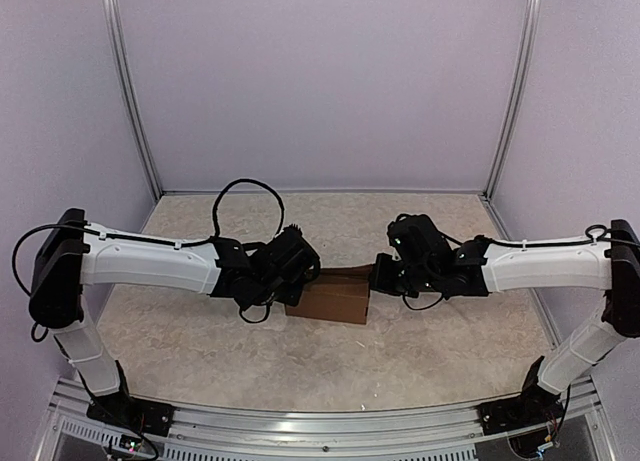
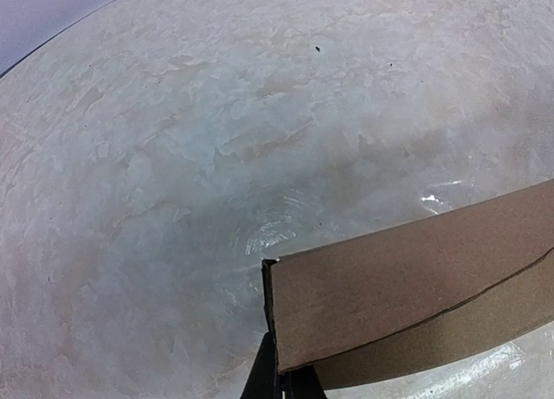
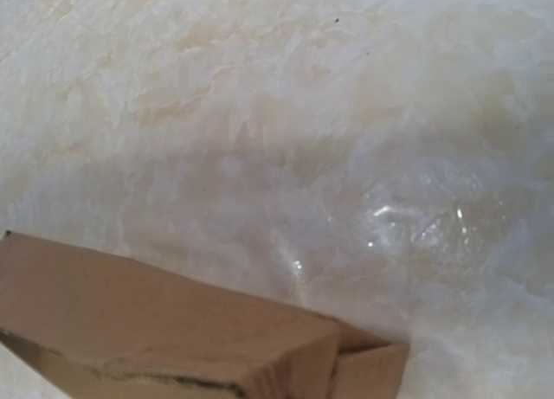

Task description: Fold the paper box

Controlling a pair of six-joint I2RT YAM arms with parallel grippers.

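A brown paper box [image 1: 330,299] lies on the table between my two grippers. My left gripper [image 1: 306,272] is at the box's left end. In the left wrist view its dark fingertips [image 2: 260,377] are pinched together on the box's near left corner edge, with the box panel [image 2: 415,278] and a lower flap running off to the right. My right gripper [image 1: 380,273] is at the box's right end. The right wrist view shows the box [image 3: 173,330] with a small side flap [image 3: 372,373] standing out, but no fingers, so I cannot tell how its jaws stand.
The table [image 1: 200,331] has a pale mottled surface. Plain walls with metal frame posts [image 1: 135,111] close in the back and sides. A metal rail [image 1: 320,426] runs along the near edge by the arm bases.
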